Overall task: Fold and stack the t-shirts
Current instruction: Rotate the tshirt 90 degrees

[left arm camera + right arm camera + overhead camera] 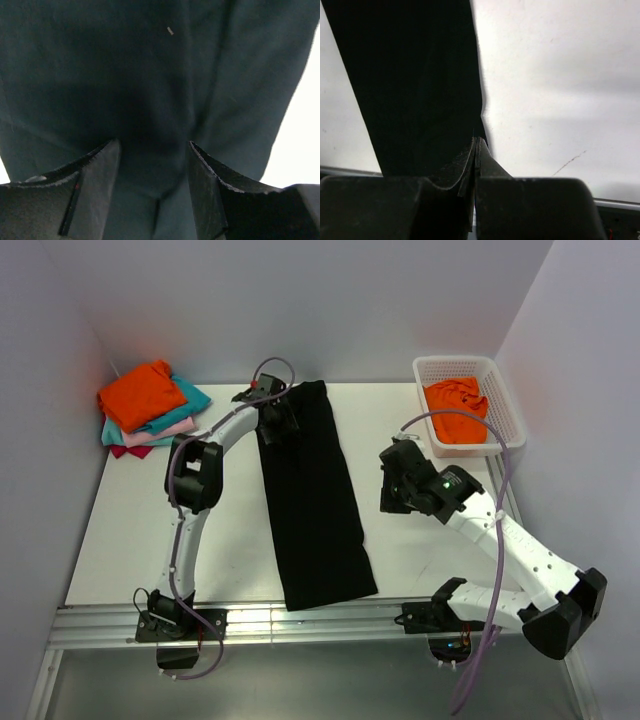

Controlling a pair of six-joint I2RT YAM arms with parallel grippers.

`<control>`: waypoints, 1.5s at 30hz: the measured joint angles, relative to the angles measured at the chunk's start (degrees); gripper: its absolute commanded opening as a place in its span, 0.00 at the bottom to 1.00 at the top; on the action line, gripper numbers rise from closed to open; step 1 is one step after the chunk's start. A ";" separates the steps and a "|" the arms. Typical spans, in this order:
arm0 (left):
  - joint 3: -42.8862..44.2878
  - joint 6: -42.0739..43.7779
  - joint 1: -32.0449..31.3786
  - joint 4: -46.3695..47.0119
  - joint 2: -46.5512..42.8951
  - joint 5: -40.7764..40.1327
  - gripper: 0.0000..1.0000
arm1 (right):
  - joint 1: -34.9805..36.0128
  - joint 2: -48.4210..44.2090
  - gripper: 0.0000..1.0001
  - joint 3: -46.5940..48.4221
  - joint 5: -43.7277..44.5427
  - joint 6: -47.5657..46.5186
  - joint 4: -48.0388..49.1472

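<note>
Your left gripper (153, 146) stands partly spread, fingers pointing down over the far end of the black t-shirt (315, 510). Cloth shows in the gap, but nothing is pinched yet. Your right gripper (476, 142) is closed flat on nothing and hangs over bare table (130, 530), a little to the right of the shirt's long edge.

The shirt lies as a long narrow strip between the arms, running from the far side to the near edge. The step in hand looks like the crosswise fold — far end carried toward the near hem. Press the left fingers low enough to catch every layer before you close, or only the top ply will lift. Open the right one and take the opposite far corner, so the end rises level. Carry it low and lay edge on edge.

Farther out, the folded stack (150, 410) waits at the far left corner, and the basket (505, 405) at far right holds an orange shirt (457, 410) — both well apart from the strip.
</note>
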 measured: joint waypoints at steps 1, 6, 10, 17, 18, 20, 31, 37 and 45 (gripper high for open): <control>2.23 0.59 0.00 -1.18 1.86 -0.33 0.62 | -0.61 0.81 0.00 0.94 0.15 -0.57 -0.33; 13.62 2.10 0.87 -3.63 8.11 -0.72 0.62 | -3.54 3.85 0.00 4.09 0.28 -2.95 -0.52; 18.73 1.79 2.49 -4.39 11.32 0.72 0.67 | -5.05 5.60 0.00 4.96 -0.15 -4.09 -0.74; 27.17 -0.09 6.01 4.04 17.03 7.02 0.86 | -6.08 7.02 0.00 5.81 -1.49 -5.42 -0.92; 27.96 -0.46 6.43 5.51 17.33 7.80 0.89 | -6.14 7.02 0.00 5.81 -1.64 -5.55 -0.92; 28.52 -0.90 6.99 8.24 16.98 8.85 0.92 | -6.19 6.91 0.07 5.81 -1.68 -5.79 -0.90; 1.29 3.67 6.01 3.76 -29.77 -6.29 1.00 | -6.54 -4.66 1.00 4.68 -3.17 -6.69 3.39; -35.54 4.44 -12.66 5.05 -71.49 -17.31 1.00 | -6.84 -16.61 1.00 -7.56 -5.73 -3.32 11.74; -66.05 -10.49 -13.35 -10.16 -75.14 -11.76 0.85 | -7.04 -13.94 0.98 -13.25 -13.66 -0.83 13.07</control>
